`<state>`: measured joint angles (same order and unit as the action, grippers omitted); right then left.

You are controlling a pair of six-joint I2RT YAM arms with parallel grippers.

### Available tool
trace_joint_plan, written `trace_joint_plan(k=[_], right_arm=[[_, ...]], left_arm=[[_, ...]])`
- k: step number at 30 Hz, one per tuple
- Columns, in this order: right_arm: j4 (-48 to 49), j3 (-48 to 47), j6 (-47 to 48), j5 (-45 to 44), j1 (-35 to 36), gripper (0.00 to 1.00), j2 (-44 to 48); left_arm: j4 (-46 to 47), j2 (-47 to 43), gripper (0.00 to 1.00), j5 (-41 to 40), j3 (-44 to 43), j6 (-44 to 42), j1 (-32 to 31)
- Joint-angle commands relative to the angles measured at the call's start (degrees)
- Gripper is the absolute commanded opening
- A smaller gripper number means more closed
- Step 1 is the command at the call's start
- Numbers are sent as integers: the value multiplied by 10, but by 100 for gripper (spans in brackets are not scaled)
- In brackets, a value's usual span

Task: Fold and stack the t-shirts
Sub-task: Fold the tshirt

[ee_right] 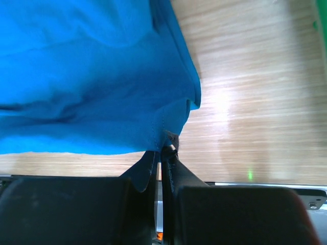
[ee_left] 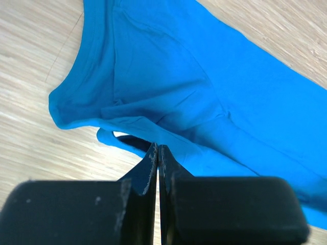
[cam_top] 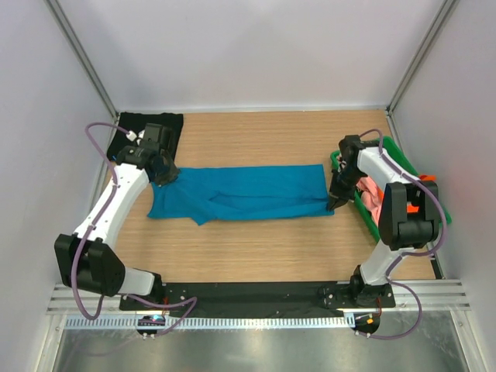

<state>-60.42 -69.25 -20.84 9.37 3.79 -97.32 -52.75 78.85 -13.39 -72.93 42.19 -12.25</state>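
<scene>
- Left wrist view: the left claw [ee_left: 158, 153] is pinched fully shut on a doubled edge of the blue shirt [ee_left: 204, 97], just beside a curved, banded opening. Whether that is neck or sleeve cannot be told.
- Right wrist view: the right claw [ee_right: 164, 150] is nipped almost closed on the hem corner at the shirt's other end, with a thin layer of cloth between its jaws.
- Top view: the blue shirt lies across the middle of the wooden table [cam_top: 256, 248], drawn into a long band between the two claws. A loose flap sticks out on its near left side.
- The cloth looks light, thin and limp. It will likely sag, crease and slide on the wood rather than hold a fold.
- Corners, hems and seams seem the best holds. A pinch should catch every layer, or the top one may peel away.
- Farther back, a green tray [cam_top: 334, 161] on the right holds a pink shirt [cam_top: 370, 191], and a black shirt [cam_top: 174, 124] lies in the far left corner.
</scene>
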Motion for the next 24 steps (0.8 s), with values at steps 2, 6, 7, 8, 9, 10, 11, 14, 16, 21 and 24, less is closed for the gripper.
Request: trace_joint_plan(k=[2, 6, 7, 8, 9, 10, 11, 14, 16, 21, 24], right_arm=[[-7, -40, 19, 20, -14, 2, -30], [-1, -57, 25, 31, -21, 5, -67], [0, -67, 25, 33, -23, 5, -76], [0, -71, 26, 34, -23, 6, -89], [0, -76, 26, 33, -25, 6, -96], [0, -87, 26, 35, -28, 7, -101], [0, -91, 26, 36, -27, 7, -108], [0, -109, 24, 40, -29, 7, -124], [-3, -116, 25, 41, -29, 7, -133], [-1, -118, 24, 43, -29, 8, -140], [0, -120, 25, 43, -29, 9, -147]], left_arm=[[27, 24, 0, 7, -34, -21, 6], [26, 41, 0, 6, -42, -26, 12], [24, 44, 0, 6, -44, -27, 14], [24, 49, 0, 6, -47, -28, 16], [24, 51, 0, 7, -48, -28, 20], [24, 53, 0, 8, -49, -30, 21], [25, 58, 0, 9, -51, -30, 24], [30, 68, 0, 19, -54, -33, 30], [32, 74, 0, 25, -56, -33, 33], [37, 82, 0, 27, -54, -33, 34], [40, 89, 0, 28, -57, -33, 36]])
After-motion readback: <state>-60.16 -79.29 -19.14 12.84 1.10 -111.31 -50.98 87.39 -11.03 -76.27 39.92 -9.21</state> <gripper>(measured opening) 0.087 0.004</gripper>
